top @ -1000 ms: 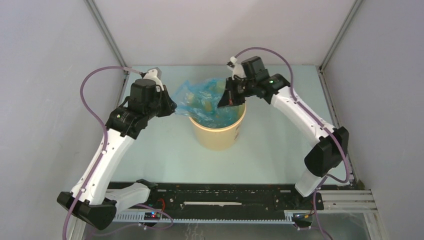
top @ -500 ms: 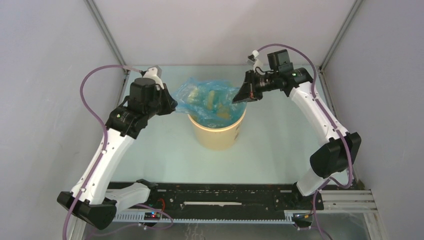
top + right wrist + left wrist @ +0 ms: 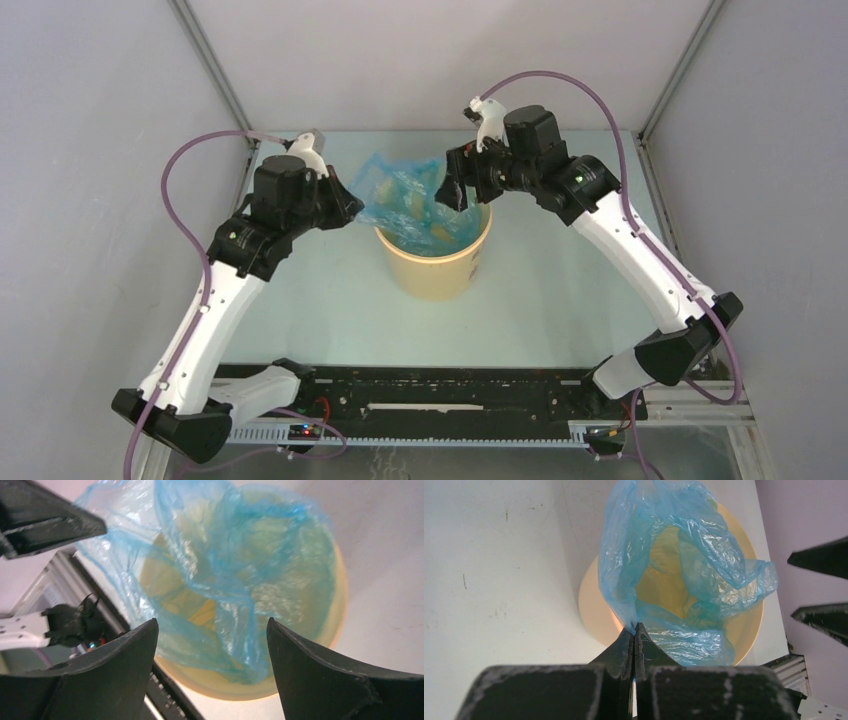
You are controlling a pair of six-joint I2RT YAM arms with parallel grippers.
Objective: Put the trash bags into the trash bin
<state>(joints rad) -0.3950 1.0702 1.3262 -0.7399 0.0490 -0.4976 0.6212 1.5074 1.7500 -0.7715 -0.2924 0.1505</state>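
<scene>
**A:** What has the left gripper [image 3: 634, 627] got?

**B:** Its jaws are pinched together on an edge of the bag [image 3: 674, 555]. The blue film rises just ahead of the fingertips and spreads over the bin [image 3: 591, 605] beyond them.

**A:** Where does the bag sit?

**B:** Part is down inside the bin. The rest is bunched above the rim, drawn toward the left gripper.

**A:** And the right gripper [image 3: 212, 622]?

**B:** It is spread wide with nothing between its fingers. The bag and the bin's mouth lie straight below the gap. From above I can't tell whether a finger brushes the film.

**A:** How do the two stand?

**B:** They face each other across the bin.
</scene>
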